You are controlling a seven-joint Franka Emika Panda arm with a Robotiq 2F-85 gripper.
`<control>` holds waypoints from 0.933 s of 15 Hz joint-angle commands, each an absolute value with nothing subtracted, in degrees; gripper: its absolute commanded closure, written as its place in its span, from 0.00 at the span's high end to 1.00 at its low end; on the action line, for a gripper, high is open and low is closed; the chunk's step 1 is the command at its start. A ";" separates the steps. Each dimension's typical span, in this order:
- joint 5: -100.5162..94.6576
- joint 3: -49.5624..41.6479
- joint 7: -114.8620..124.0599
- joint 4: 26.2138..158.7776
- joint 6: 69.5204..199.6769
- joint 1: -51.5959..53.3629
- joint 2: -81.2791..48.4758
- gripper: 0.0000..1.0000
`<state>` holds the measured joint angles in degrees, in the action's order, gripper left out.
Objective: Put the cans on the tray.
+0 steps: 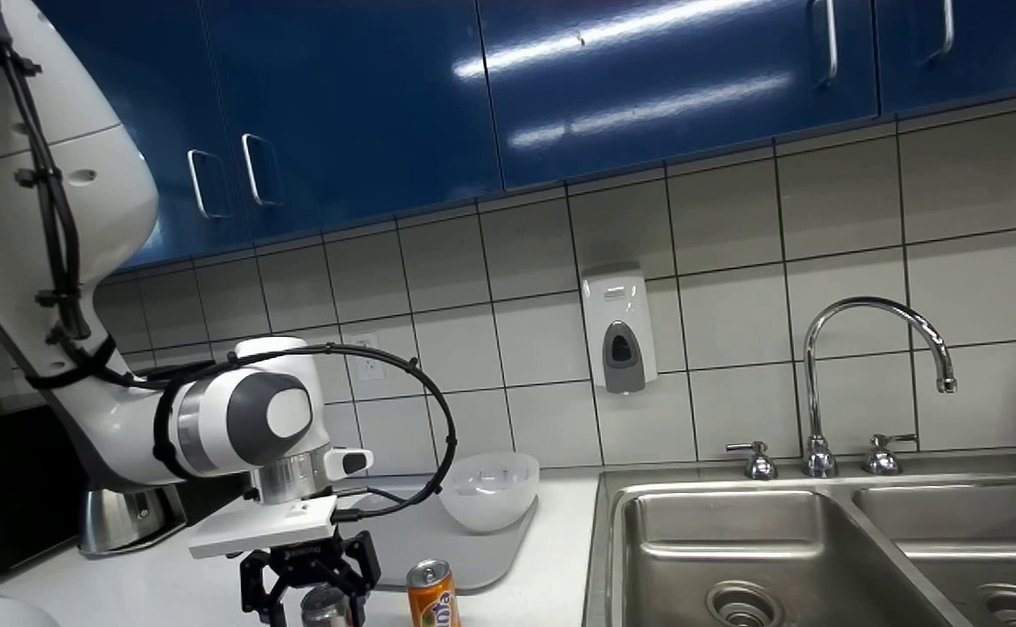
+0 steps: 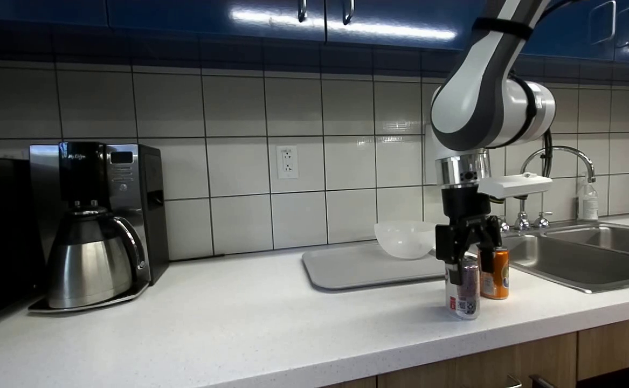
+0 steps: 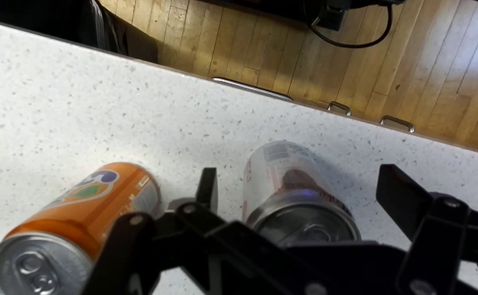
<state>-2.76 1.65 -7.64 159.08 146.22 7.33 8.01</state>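
The silvery-grey can [image 2: 465,302] stands upright on the counter near its front edge. The orange can [image 2: 500,277] stands upright close beside it, toward the sink. In the wrist view the silvery can [image 3: 279,172] is between my fingers, and the orange can [image 3: 95,205] lies outside the left finger. My gripper [image 3: 299,180] is open, its fingers on either side of the silvery can's upper part, with visible gaps. The light-grey tray [image 2: 346,267] lies flat behind the cans; it also shows in an exterior view [image 1: 481,566]. The silvery can's lower part is cut off there [image 1: 325,605].
A white bowl [image 2: 406,240] rests on the tray. The steel sink [image 2: 557,258] with its faucet [image 1: 821,392] adjoins the counter on the orange can's side. A coffee maker with a steel pot [image 2: 90,264] stands at the far end. The counter's front edge [image 3: 206,78] is close to the cans.
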 commanded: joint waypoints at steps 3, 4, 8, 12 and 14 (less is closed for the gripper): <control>-4.62 2.87 -4.98 157.93 147.98 5.99 6.10 1.00; -4.69 2.82 -4.89 157.78 148.18 5.92 5.78 1.00; -4.27 2.83 -4.99 157.30 148.44 5.98 5.24 1.00; -4.43 2.82 -5.04 156.96 148.20 5.95 4.93 1.00; -4.29 2.73 -5.30 156.84 148.31 5.93 4.85 0.86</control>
<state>-2.96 1.66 -7.03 157.89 147.98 7.10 5.70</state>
